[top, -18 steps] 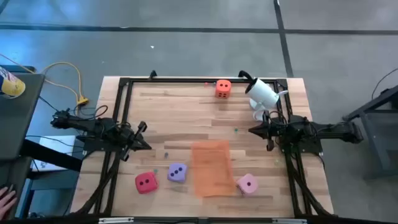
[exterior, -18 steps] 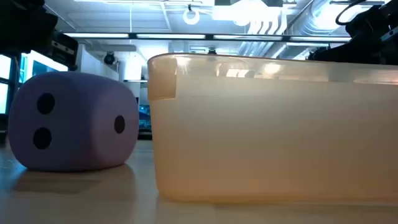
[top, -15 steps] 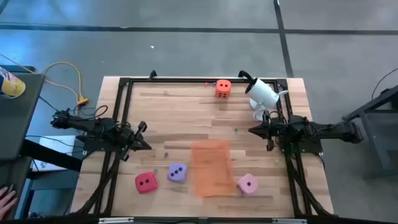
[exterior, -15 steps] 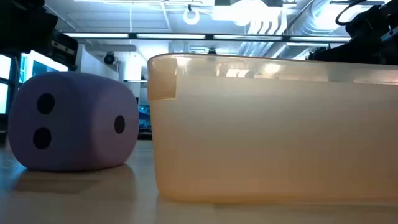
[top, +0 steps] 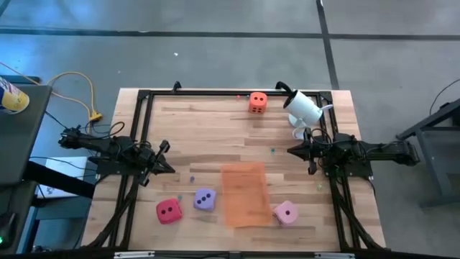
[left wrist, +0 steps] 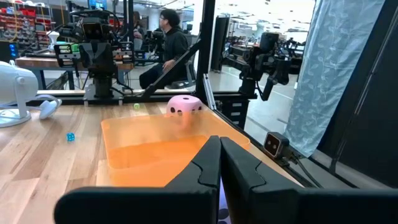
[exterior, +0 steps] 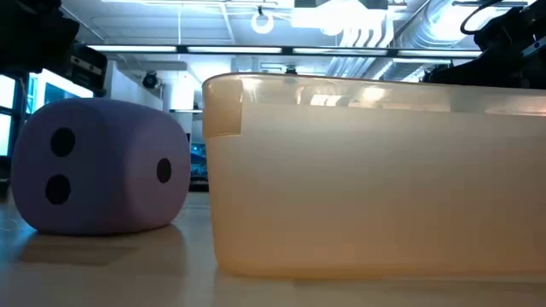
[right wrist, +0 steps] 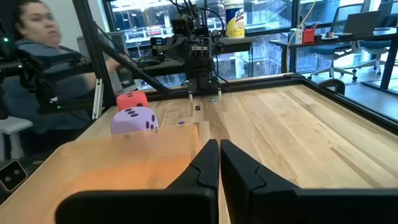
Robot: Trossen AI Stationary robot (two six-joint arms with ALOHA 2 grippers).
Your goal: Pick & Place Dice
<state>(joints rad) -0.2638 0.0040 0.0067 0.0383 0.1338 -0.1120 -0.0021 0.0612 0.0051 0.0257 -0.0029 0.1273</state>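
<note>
Nothing moved since a moment ago. Left tool (top: pixel 167 169) and right tool (top: pixel 290 150) both pressed together, empty, parked at tabletop (top: pixel 208 137) edges. Orange die (top: pixel 258 102) far; red (top: pixel 169 211), purple (top: pixel 205 199), pink (top: pixel 286 212) near, flanking bin (top: pixel 245 193). Picking not yet begun.

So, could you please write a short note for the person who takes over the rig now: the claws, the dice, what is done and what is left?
Left claw: shut, empty, at the table's left side.
Right claw: shut, empty, at the table's right side.
Orange die: far edge of the table, near the white camera.
Red die and purple die: near edge, left of the translucent orange bin.
Pink die: near edge, right of the bin.
Done: nothing; no die is picked or in the bin.
Left: all four dice to pick and place.
</note>
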